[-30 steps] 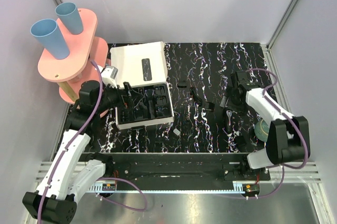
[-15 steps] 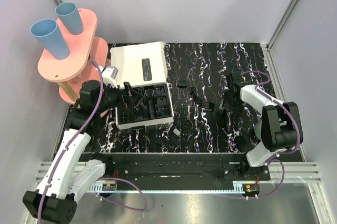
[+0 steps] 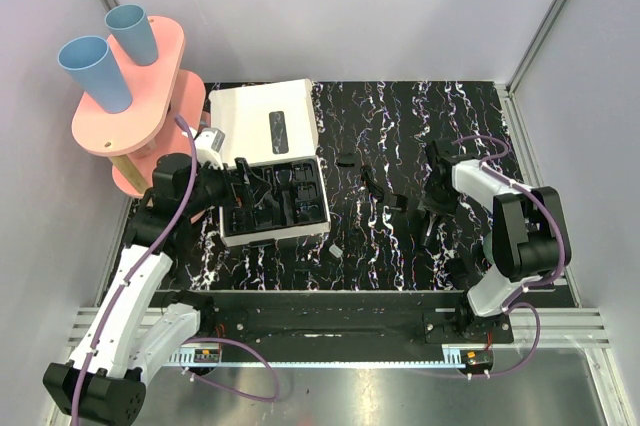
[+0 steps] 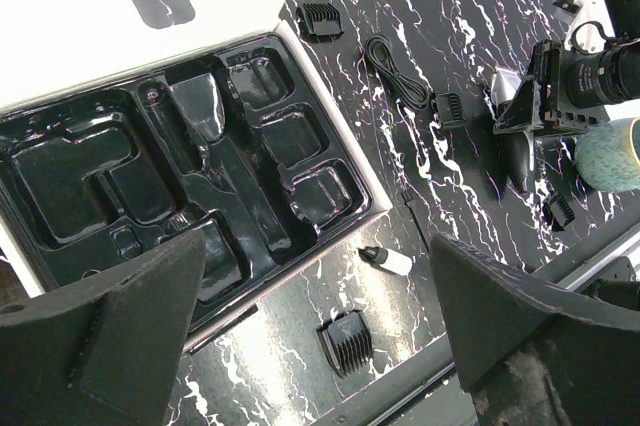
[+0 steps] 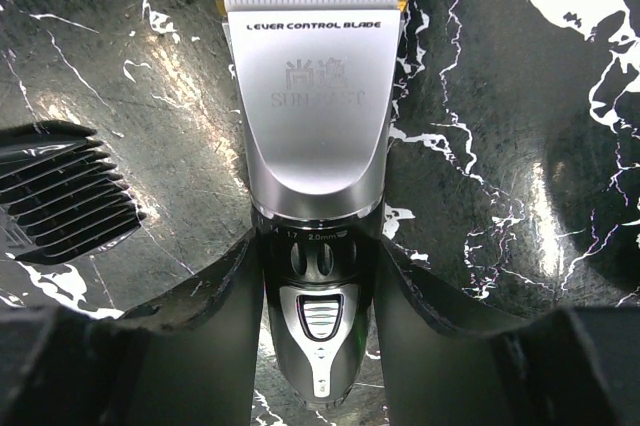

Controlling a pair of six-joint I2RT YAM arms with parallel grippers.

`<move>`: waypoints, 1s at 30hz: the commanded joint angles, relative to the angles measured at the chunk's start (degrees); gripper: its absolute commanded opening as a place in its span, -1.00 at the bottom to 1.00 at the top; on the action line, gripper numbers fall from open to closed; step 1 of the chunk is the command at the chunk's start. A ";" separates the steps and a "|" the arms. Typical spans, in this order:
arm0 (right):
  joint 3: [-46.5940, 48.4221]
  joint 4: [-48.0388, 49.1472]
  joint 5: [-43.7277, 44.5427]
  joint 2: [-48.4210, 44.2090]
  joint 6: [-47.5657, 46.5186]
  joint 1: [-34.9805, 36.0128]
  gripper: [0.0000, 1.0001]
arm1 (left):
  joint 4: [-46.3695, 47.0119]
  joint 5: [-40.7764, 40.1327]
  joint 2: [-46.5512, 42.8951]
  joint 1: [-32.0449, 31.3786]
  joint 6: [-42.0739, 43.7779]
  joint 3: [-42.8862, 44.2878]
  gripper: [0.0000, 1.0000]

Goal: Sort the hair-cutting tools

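The black clipper with a grey head (image 5: 315, 146) lies flat on the black marbled table, blade pointing away from my right wrist; it also shows from above (image 3: 433, 224). My right gripper (image 5: 318, 256) is shut on the clipper, its fingers pressed against both sides of the body below the head. Black comb attachments lie scattered: one beside the clipper (image 5: 65, 191), one near the front edge (image 4: 345, 341), others further back (image 4: 321, 19) (image 4: 452, 106). My left gripper (image 4: 320, 326) is open and empty, held above the left part of the box's tray.
The white box (image 3: 265, 121) holds a black moulded tray (image 4: 365, 208) with empty pockets. A small white bottle (image 4: 385, 259) and a coiled black cable (image 4: 395, 71) lie between box and clipper. A teal bowl (image 3: 497, 246) sits right. A pink stand with blue cups (image 3: 130, 86) stands back left.
My right gripper has lowered over the clipper, ending with its fingers on it. The left arm has not moved.
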 commanded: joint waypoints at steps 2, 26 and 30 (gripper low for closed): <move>2.33 2.17 2.06 -4.99 -0.19 1.69 -0.17 | 1.76 -1.61 -1.02 0.12 -0.13 1.50 0.98; 16.91 36.80 7.50 -2.83 -0.45 36.49 -0.56 | -2.11 -29.03 -8.22 0.12 -4.17 0.53 0.98; 22.88 41.00 8.83 6.04 -1.42 40.18 -0.57 | -0.97 -29.12 -10.16 0.03 -3.99 -0.52 0.98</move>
